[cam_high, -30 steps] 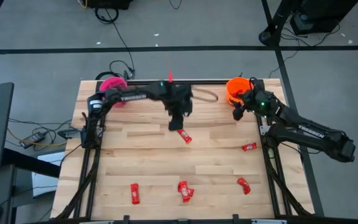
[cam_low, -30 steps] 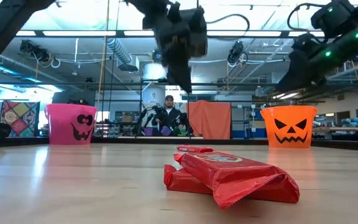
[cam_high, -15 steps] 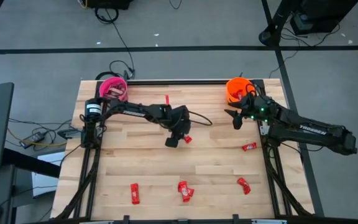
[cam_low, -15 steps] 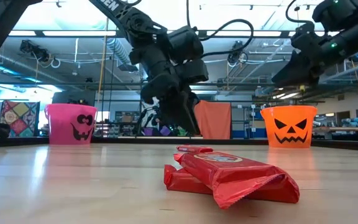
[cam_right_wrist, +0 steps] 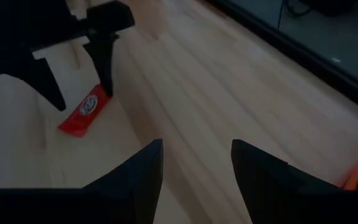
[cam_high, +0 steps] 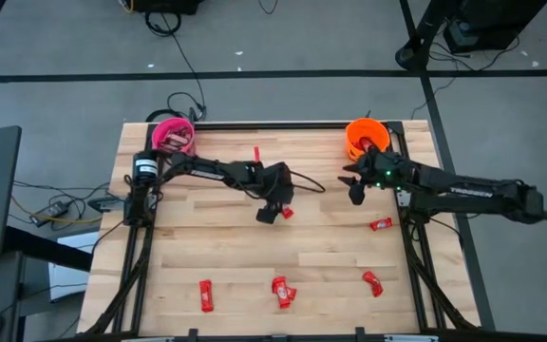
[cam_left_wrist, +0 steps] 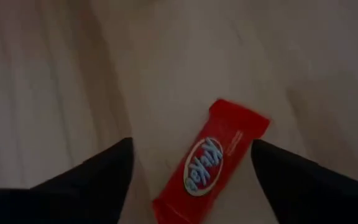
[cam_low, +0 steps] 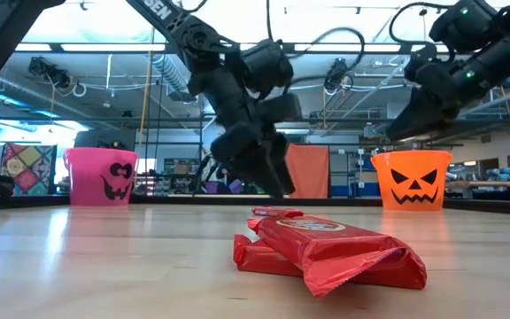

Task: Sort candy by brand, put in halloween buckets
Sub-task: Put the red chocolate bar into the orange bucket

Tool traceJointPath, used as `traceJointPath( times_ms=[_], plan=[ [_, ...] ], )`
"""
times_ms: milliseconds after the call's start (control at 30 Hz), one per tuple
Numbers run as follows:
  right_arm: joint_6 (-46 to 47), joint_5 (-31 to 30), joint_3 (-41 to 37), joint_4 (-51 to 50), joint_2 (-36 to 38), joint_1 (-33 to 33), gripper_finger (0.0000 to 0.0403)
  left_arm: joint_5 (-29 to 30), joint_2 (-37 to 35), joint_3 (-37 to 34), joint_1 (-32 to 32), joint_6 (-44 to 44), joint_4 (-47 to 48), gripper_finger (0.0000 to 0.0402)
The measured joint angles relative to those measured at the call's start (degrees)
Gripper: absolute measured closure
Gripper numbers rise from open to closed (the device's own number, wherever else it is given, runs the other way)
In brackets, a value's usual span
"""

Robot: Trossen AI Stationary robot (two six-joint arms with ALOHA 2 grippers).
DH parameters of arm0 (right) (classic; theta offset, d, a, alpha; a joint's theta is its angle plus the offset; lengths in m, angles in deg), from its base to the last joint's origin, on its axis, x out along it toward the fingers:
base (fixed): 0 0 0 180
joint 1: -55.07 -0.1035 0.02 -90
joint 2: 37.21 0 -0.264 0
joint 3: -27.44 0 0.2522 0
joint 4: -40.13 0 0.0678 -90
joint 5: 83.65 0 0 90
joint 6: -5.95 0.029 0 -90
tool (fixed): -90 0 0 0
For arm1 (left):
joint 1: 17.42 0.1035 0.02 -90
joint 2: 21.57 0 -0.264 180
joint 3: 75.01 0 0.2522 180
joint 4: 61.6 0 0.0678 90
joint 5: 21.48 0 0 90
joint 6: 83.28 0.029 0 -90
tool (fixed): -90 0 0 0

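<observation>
Red KitKat bar (cam_left_wrist: pixel 213 162) lies flat mid-desk (cam_high: pixel 207 247), not yet gripped. Left hand (cam_high: pixel 273 209) has dropped from high above down onto it and its fingers have just spread wide, one each side of the bar: grasp looks next. Left arm stretches low from the pink bucket (cam_high: pixel 172 134) side. Right hand (cam_high: pixel 352 186) hovers near the orange bucket (cam_high: pixel 359 130), fingers apart, empty.

Red-wrapped candy (cam_high: pixel 284 212) lies mid-frame, with others along the lower part: (cam_high: pixel 206 295), (cam_high: pixel 282 291), (cam_high: pixel 372 283), (cam_high: pixel 380 224). The pink bucket (cam_high: pixel 173 135) stands upright upper left and the orange bucket (cam_high: pixel 362 136) upper right, perhaps holding candy.
</observation>
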Motion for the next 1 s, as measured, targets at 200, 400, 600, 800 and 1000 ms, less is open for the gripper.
traceJointPath(
  times_ms=[200,400,600,800,1000],
  plan=[
    [0.7,-0.3,0.0,1.8,-2.7,-1.2,0.0202,1.1,2.7,0.1,-0.5,4.5,1.8,0.0043],
    [3.3,-0.1,0.0,2.0,-3.1,-3.0,0.0202,1.4,2.9,0.1,-0.5,3.2,2.4,0.0082],
    [7.2,-2.8,0.0,4.0,-3.4,-5.0,0.0202,1.9,2.9,0.3,0.7,-0.5,7.3,0.0169],
    [7.5,-2.9,0.0,6.7,-4.4,-6.4,0.0202,-3.0,3.0,0.2,2.7,-5.8,7.7,0.0226],
    [8.8,-6.4,0.0,10.2,-8.3,-10.1,0.0202,-3.4,1.9,0.3,2.6,-11.8,8.4,0.0254]
  ],
)
